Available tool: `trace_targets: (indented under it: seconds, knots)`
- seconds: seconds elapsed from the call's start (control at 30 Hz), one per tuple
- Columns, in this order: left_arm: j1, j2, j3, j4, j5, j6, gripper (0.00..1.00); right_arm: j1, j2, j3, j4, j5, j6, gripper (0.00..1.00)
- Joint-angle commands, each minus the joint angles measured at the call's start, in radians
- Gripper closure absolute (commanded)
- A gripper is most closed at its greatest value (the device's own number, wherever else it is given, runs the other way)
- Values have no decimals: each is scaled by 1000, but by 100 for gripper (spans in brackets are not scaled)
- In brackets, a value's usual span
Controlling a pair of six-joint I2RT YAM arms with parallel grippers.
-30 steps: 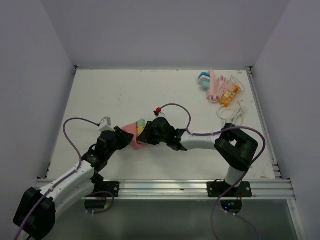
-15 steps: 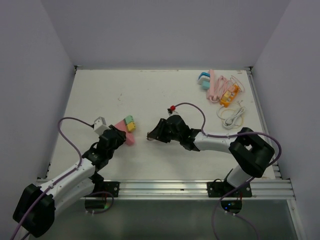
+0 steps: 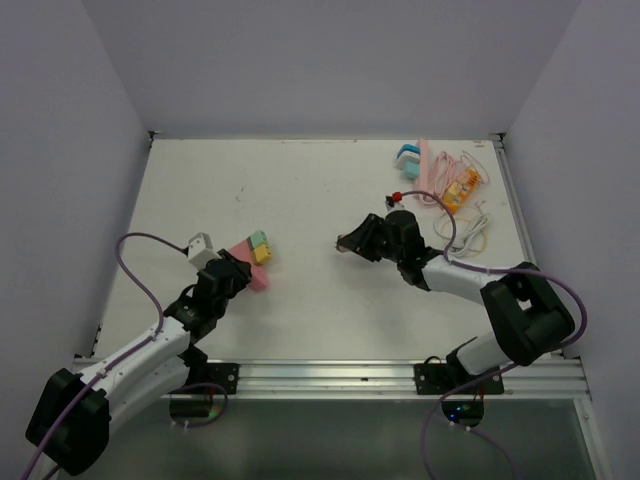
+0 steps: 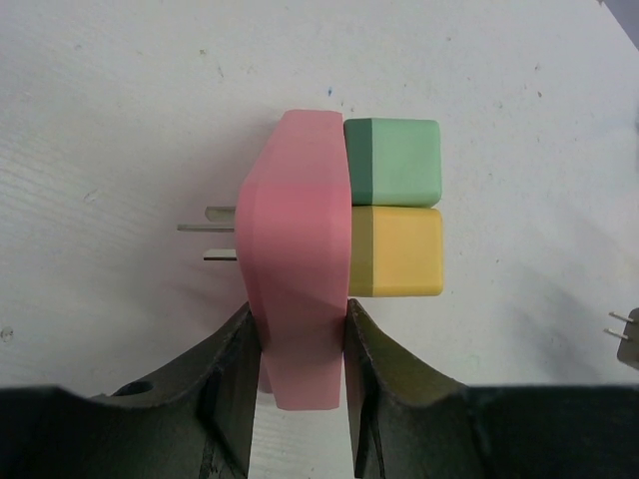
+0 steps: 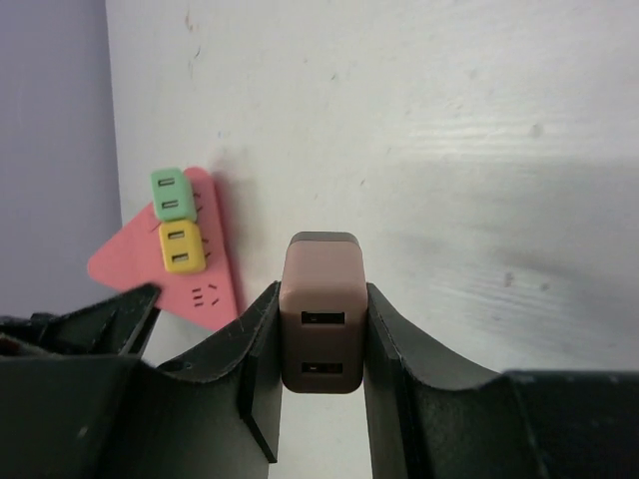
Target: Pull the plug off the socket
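The pink socket block (image 4: 298,289) is held up off the table with a green plug (image 4: 392,162) and a yellow plug (image 4: 395,251) still in it; it shows left of centre in the top view (image 3: 248,262). My left gripper (image 4: 298,384) is shut on the pink socket. My right gripper (image 5: 321,344) is shut on a brown plug (image 5: 320,311), held free of the socket and off to its right, near the table's middle in the top view (image 3: 345,243). The socket (image 5: 190,269) shows at the left of the right wrist view.
The small white camera on my left wrist sits just left of the socket. A pile of pink, blue and orange adapters (image 3: 437,175) and a coiled white cable (image 3: 462,232) lie at the back right. Purple arm cables loop over the table.
My right gripper pulled the brown plug out of the pink socket and carried it right and away. My left gripper drew the socket slightly left and held it.
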State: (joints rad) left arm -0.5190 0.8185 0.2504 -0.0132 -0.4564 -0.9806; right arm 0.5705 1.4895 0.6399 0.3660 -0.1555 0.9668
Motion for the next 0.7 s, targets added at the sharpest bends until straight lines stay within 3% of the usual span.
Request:
trace_targets:
  seconds: [0.0, 0.33, 0.43, 0.57, 0.67]
  knots:
    - [2, 2, -23, 37, 42, 65, 100, -79, -8, 29, -19, -52, -121, 100]
    - [2, 1, -49, 125, 130, 85, 100, -199, 253, 154, 71, -242, -146, 99]
    - [2, 1, -49, 134, 140, 95, 100, -213, 298, 167, 105, -276, -135, 87]
    - [4, 1, -54, 140, 150, 99, 100, -245, 305, 142, 108, -268, -134, 45]
    - [2, -1, -57, 154, 162, 111, 100, -279, 279, 115, 67, -247, -174, 24]
